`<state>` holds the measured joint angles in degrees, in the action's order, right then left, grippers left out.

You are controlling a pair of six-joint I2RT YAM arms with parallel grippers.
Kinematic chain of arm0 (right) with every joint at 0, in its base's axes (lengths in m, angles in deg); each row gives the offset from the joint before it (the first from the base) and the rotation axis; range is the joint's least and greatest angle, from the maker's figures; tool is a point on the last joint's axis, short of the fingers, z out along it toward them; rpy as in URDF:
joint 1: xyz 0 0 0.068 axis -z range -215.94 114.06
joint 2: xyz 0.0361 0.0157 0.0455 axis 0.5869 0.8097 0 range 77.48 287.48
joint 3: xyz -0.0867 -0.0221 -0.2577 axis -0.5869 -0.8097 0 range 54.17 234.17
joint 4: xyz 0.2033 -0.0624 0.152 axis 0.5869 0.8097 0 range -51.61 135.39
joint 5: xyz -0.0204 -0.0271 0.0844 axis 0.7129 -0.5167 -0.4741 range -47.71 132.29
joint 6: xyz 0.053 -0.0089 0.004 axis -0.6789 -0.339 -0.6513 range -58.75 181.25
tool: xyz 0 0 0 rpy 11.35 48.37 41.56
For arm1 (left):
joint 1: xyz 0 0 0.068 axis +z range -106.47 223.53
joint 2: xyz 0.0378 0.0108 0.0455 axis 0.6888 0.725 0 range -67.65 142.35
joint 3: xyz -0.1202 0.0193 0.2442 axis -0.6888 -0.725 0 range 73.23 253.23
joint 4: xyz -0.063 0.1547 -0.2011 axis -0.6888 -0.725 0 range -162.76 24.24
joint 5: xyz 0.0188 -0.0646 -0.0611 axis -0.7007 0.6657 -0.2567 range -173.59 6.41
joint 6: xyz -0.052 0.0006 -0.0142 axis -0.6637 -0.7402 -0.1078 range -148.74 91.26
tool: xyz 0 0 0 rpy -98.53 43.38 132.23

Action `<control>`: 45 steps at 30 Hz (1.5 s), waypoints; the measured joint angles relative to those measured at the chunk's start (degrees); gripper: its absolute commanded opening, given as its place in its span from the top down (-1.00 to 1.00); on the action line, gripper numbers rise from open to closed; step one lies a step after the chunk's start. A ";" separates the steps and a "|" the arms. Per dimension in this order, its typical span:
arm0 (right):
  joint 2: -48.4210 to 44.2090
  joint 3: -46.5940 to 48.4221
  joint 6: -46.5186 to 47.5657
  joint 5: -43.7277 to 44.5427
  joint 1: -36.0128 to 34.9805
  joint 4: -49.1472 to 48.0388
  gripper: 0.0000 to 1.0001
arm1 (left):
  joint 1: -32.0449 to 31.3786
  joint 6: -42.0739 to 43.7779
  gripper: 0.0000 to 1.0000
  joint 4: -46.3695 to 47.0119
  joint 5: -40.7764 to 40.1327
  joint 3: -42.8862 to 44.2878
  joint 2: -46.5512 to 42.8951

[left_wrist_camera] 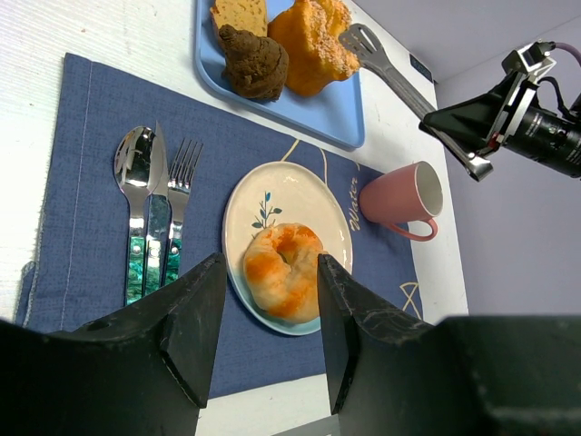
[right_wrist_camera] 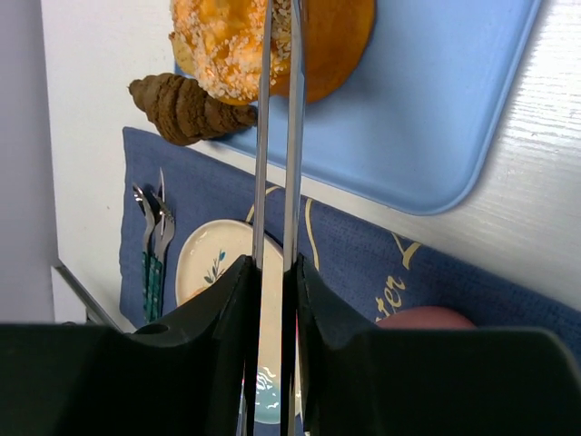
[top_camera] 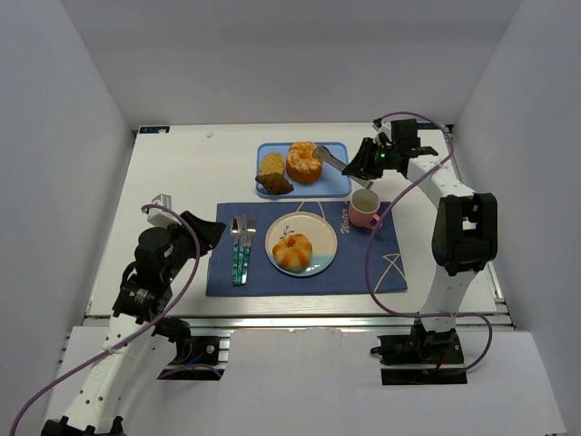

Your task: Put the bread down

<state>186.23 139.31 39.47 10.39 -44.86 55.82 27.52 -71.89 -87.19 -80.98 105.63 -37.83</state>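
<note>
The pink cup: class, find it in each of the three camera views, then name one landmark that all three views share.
Top external: the pink cup stands right of centre, at the far right corner of the mat.
Left wrist: the pink cup is right of centre, to the right of the plate.
Right wrist: only its rim shows, at the bottom edge, right of centre.
Shared landmark: the blue tray.

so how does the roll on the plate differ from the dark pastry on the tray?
Colour: the roll is pale golden with orange-brown patches; the dark pastry is chocolate brown.
Shape: the roll is round with a dimpled centre; the dark pastry is ridged and tapered.
Place: the roll lies alone on the white plate; the dark pastry sits on the blue tray beside the orange bun.
Both are whole, uncut breads.
</note>
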 measured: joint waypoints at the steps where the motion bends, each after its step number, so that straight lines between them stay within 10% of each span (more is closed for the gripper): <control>1: 0.00 0.20 -0.31 -0.24 0.28 -0.04 0.78 | 0.00 0.02 -0.09 0.00 0.02 0.00 0.00; 17: -7.78 7.69 19.80 -14.43 4.63 6.49 0.89 | 0.00 0.02 -0.09 0.02 0.00 0.02 0.02; 26: -24.83 -9.57 39.28 -20.44 -0.90 24.65 0.88 | 0.00 0.02 -0.09 0.00 0.00 0.00 0.02; 45: -23.78 -19.41 34.51 -15.65 -3.19 26.97 0.28 | 0.00 -0.22 -0.09 -0.94 -0.07 0.00 -1.84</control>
<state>162.45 119.90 73.98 -5.26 -48.05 82.79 27.52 -72.11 -88.13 -81.05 105.63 -39.66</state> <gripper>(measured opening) 0.353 0.545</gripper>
